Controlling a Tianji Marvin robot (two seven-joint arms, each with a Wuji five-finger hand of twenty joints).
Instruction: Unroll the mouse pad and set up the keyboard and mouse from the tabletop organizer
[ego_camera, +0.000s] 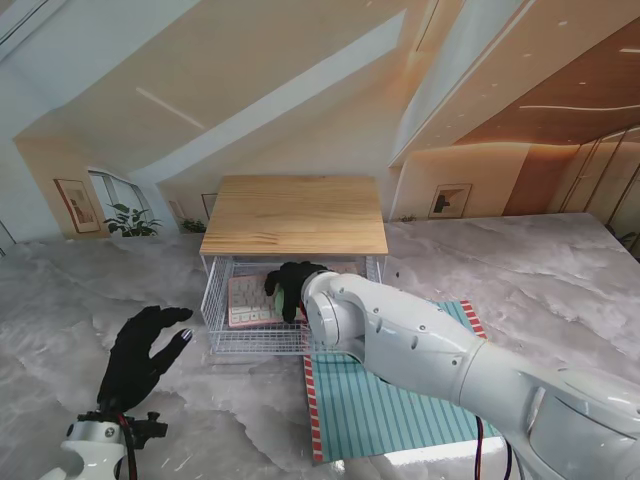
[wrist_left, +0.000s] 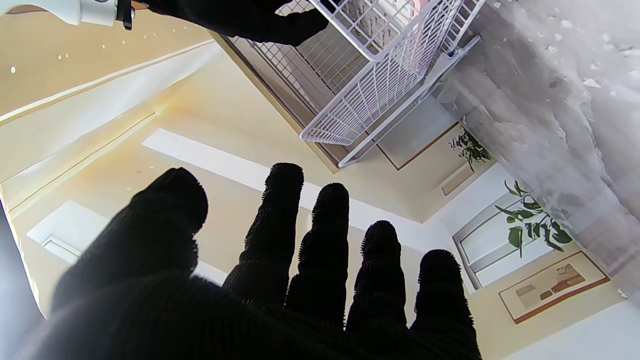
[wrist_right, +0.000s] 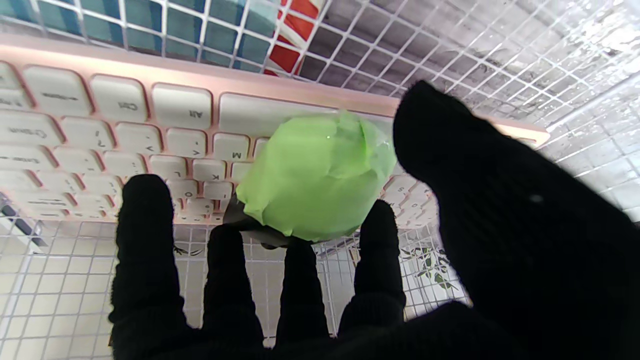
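While the pink keyboard (wrist_right: 150, 130) lies inside the white wire basket (ego_camera: 222, 340) under the wooden-topped organizer (ego_camera: 295, 213), a mouse (wrist_right: 315, 175) wrapped in green sits on its keys. The right hand (ego_camera: 291, 286) reaches into the basket, its fingers (wrist_right: 300, 280) touching the green mouse and its thumb beside it; whether it really grips the mouse I cannot tell. Just nearer to me than the basket, the teal striped mouse pad (ego_camera: 390, 410) with red-and-white edges lies flat on the marble table (ego_camera: 520, 270), partly under the right arm. Well to the left, the left hand (ego_camera: 140, 355) hovers over the table, fingers spread and holding nothing.
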